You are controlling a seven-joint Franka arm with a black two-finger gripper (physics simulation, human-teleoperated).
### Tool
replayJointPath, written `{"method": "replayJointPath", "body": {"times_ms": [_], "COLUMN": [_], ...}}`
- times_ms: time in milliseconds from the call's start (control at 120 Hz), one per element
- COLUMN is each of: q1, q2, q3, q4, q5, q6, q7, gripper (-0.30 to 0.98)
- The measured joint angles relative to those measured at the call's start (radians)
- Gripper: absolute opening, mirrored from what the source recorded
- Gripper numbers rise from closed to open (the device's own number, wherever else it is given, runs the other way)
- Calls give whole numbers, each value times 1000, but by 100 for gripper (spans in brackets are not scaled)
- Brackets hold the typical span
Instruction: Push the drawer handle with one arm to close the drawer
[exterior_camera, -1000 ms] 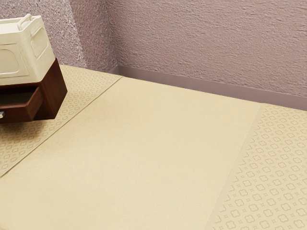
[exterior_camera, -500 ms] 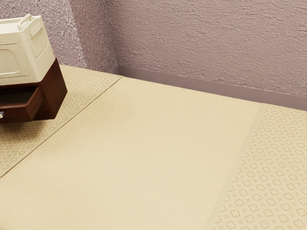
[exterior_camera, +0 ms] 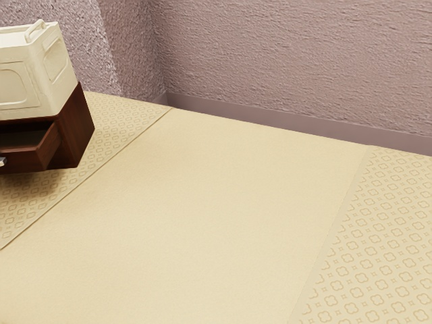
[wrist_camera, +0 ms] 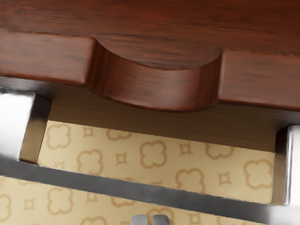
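"At the exterior view's left edge, near the far edge of the surface (exterior_camera: 223,202), I have the cabinet (exterior_camera: 75,135). It's by the patterned strip, with the cream box (exterior_camera: 55,71) on top of it."

"And the drawer (exterior_camera: 23,160)?"

"Out of the cabinet, so it's open. I can look down into it past its right corner, as the exterior view has it, and its left part runs out of the picture."

"What do you get from the wrist view?"

"The drawer's front, dark red wood, with a rounded scoop cut into its upper edge. Outside that front is the handle (wrist_camera: 140,186), a grey metal bar on two bright posts, with patterned ground visible between bar and wood."

"Where's my gripper (wrist_camera: 150,220), then?"

"Just beyond the bar, on the side away from the drawer's front. I make out both tips, below the stretch of bar between the posts, with a little pattern visible between them and the metal."

"How wide are they?"

"Nearly together, only a slim slit between them, and nothing held. I can't tell how their height compares with the bar's, but I see no touch on it"
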Motion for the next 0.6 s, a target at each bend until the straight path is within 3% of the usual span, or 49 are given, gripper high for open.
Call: {"method": "replayJointPath", "body": {"times_ms": [92, 483, 600], "q1": [56, 114, 213], "q2": [17, 92, 116], "q3": [-59, -132, -239], "q4": [19, 148, 198], "q5": [0, -2, 5], "q6": [-2, -25, -42], "q7": [6, 26, 30], "gripper": [-10, -10, -10]}}
